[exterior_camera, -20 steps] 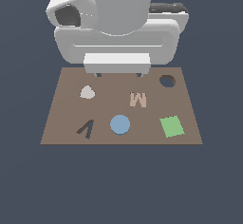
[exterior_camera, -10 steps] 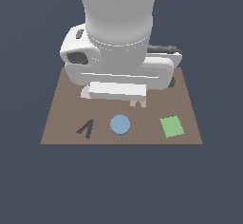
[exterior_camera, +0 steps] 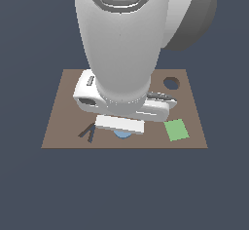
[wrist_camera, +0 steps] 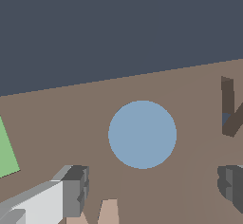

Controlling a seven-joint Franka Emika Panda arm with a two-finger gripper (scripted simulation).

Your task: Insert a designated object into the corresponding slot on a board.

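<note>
The Panda arm's gripper (wrist_camera: 152, 190) hung over the near part of the brown board (exterior_camera: 63, 112), its two dark fingertips (wrist_camera: 76, 190) spread wide with nothing between them, the light-blue disc (wrist_camera: 142, 134) lying flat on the board just beyond the open gap in the wrist view. In the exterior view the arm's white body covered most of the board's middle, and only a sliver of the disc (exterior_camera: 122, 135) showed beneath the pale bar of the hand, between the dark V-shaped cutout (exterior_camera: 88, 132) toward the exterior view's left and the green square (exterior_camera: 176, 129) toward the exterior view's right. The round slot (exterior_camera: 170, 83), dark inside with a brown rim, sat unfilled near the board's far corner on the exterior view's right, well apart from the disc. The wrist view also caught an edge of the green square (wrist_camera: 7, 152), one limb of the V-shaped cutout (wrist_camera: 228, 107) and the tan tips of the letter M (wrist_camera: 108, 212) near the fingertips. The disc rested apart from both fingertips, untouched.
</note>
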